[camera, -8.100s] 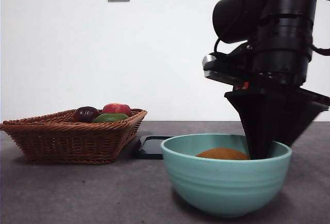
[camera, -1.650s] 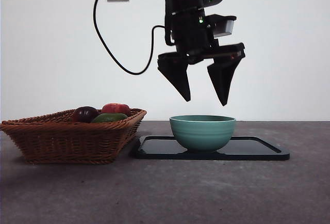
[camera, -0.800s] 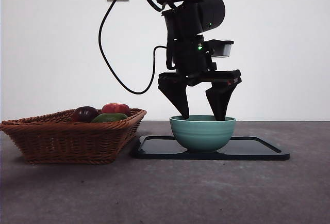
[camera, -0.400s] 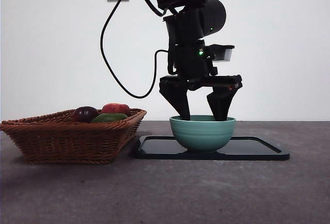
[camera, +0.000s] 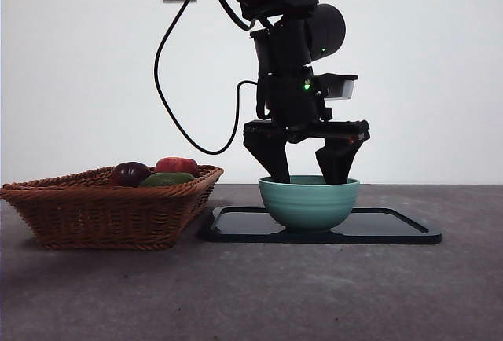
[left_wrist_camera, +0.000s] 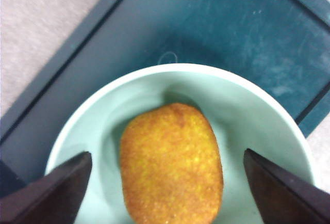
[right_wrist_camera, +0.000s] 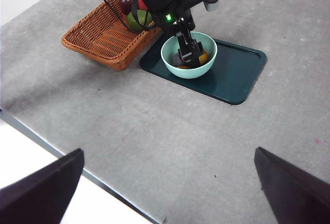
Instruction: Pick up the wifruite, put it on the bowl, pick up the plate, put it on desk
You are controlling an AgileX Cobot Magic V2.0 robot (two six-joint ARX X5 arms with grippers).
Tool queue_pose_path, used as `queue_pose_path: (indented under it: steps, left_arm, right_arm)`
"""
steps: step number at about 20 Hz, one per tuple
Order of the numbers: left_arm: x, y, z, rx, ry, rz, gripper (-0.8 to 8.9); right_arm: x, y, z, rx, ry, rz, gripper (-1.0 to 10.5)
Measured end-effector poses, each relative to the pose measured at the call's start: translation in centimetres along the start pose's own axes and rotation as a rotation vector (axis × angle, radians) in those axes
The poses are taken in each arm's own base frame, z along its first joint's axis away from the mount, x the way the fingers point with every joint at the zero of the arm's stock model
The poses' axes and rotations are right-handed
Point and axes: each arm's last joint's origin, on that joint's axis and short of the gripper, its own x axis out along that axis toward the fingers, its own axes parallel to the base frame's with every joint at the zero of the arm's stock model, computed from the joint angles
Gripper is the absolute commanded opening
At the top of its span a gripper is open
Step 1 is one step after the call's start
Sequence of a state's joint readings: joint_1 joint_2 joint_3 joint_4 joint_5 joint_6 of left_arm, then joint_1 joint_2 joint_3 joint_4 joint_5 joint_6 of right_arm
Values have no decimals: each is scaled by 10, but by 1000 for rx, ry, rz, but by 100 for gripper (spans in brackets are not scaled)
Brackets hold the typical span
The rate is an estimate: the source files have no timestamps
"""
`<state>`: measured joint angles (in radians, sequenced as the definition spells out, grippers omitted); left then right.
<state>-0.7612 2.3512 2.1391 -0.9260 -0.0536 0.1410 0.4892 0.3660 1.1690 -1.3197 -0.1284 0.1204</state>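
The orange-brown wifruite (left_wrist_camera: 172, 164) lies in the mint-teal bowl (camera: 309, 203), which stands on the dark teal plate (camera: 393, 229) on the grey desk (camera: 251, 294). My left gripper (camera: 308, 177) hangs straight over the bowl, open, with its tips dipped just inside the rim. In the left wrist view the jaws stand wide on either side of the fruit without touching it. My right gripper (right_wrist_camera: 167, 152) is open and empty high above the desk, and its view shows the bowl (right_wrist_camera: 167, 56), the plate (right_wrist_camera: 237, 74) and the left gripper (right_wrist_camera: 188, 53) from afar.
A brown wicker basket (camera: 110, 207) holding a dark purple, a red and a green fruit stands left of the plate, close to its edge. A black cable loops from the left arm above the basket. Bare desk stretches in front of the plate.
The left gripper has come down from above the bowl until its tips sit inside the rim, jaws still open. In the last half second it sank only slightly. The bowl has been moved onto the plate, which has not moved.
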Motion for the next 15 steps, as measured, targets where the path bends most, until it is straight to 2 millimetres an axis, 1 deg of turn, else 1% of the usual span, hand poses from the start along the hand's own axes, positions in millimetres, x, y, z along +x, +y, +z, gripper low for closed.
queue_pose_path:
  steps: [3, 4, 11, 13, 15]
  left_arm:
    - [2, 0, 0, 11, 5, -1, 231]
    - [2, 0, 0, 12, 4, -1, 207]
    - [1, 0, 0, 26, 4, -1, 209]
    - [-8, 1, 3, 27, 12, -2, 209]
    - [-28, 3, 13, 25, -18, 3, 209]
  right_arm:
    - [0, 0, 0, 0, 0, 0, 552]
    - [0, 0, 0, 0, 0, 0, 552]
    - [0, 0, 0, 0, 0, 0, 552]
    - [0, 0, 0, 0, 0, 0, 552]
    - [0, 0, 0, 0, 0, 0, 552]
